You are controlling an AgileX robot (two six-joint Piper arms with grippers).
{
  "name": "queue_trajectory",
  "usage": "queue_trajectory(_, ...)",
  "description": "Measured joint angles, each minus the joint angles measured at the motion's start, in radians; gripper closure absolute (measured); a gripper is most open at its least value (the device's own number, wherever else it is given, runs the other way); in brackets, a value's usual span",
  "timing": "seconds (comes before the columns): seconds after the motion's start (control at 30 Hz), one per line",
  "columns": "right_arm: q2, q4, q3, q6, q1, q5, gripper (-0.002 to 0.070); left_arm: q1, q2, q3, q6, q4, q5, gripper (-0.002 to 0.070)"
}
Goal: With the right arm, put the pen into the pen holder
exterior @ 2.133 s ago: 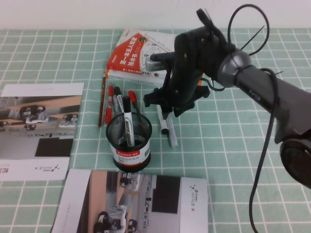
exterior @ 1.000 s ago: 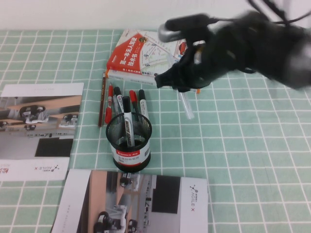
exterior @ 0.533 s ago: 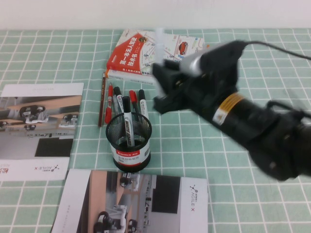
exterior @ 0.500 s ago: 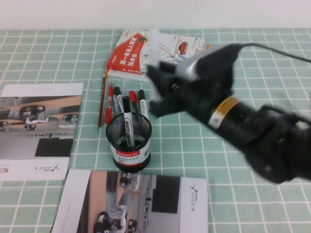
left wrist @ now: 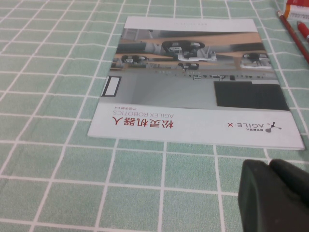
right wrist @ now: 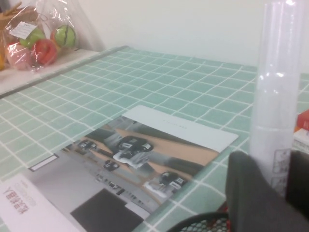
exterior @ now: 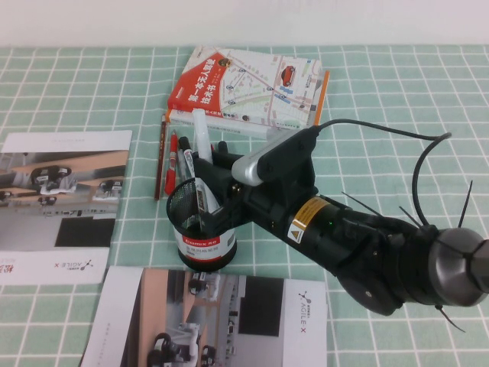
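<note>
The black wire-mesh pen holder [exterior: 203, 228] with its white label band stands left of the table's middle, with a black-and-white marker inside. The black right arm [exterior: 344, 233] reaches across to it from the right. My right gripper [exterior: 209, 164] is shut on a white pen [exterior: 200, 134] and holds it upright just over the holder's far rim. In the right wrist view the pen [right wrist: 277, 92] rises between the dark fingers [right wrist: 253, 193], with the mesh rim [right wrist: 200, 221] below. My left gripper [left wrist: 268, 165] is shut and empty, low over the table near a brochure.
A red-and-white book [exterior: 244, 84] lies behind the holder. Red pens [exterior: 173, 159] and a pencil [exterior: 161, 157] lie on the cloth left of it. Brochures lie at the left [exterior: 61, 206] and the front [exterior: 214, 321]. A bag of fruit [right wrist: 38, 41] sits far off.
The right arm has swung from over the book down and left to the pen holder, carrying the white pen. The pen now stands upright at the holder's rim.
</note>
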Motion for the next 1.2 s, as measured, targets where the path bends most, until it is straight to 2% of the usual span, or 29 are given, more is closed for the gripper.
queue_trajectory(0.23, 0.017, 0.023, -0.004, -0.044, 0.002, -0.004, 0.0552, 0.0, 0.0, 0.0, 0.0, 0.0, 0.0, 0.0679)
queue_trajectory(0.47, 0.017, 0.047, -0.006, -0.049, 0.003, 0.003, 0.0408, 0.0, 0.0, 0.0, 0.0, 0.0, 0.0, 0.0679)
queue_trajectory(0.7, -0.034, 0.066, -0.006, -0.049, 0.003, 0.092, 0.0381, 0.0, 0.0, 0.0, 0.0, 0.0, 0.0, 0.0679)
queue_trajectory(0.8, -0.117, 0.054, -0.006, -0.049, 0.003, 0.217, 0.0425, 0.0, 0.0, 0.0, 0.0, 0.0, 0.0, 0.0679)
queue_trajectory(0.87, -0.185, 0.044, -0.006, -0.049, 0.005, 0.353, 0.049, 0.0, 0.0, 0.0, 0.0, 0.0, 0.0, 0.0679)
queue_trajectory(0.93, -0.273, 0.03, -0.006, -0.049, 0.005, 0.506, 0.059, 0.0, 0.0, 0.0, 0.0, 0.0, 0.0, 0.0679)
queue_trajectory(1.0, -0.355, 0.028, -0.006, -0.049, 0.005, 0.629, 0.065, 0.0, 0.0, 0.0, 0.0, 0.0, 0.0, 0.0679)
queue_trajectory(1.2, -0.623, 0.026, 0.087, -0.049, 0.005, 0.835, 0.0689, 0.0, 0.0, 0.0, 0.0, 0.0, 0.0, 0.0679)
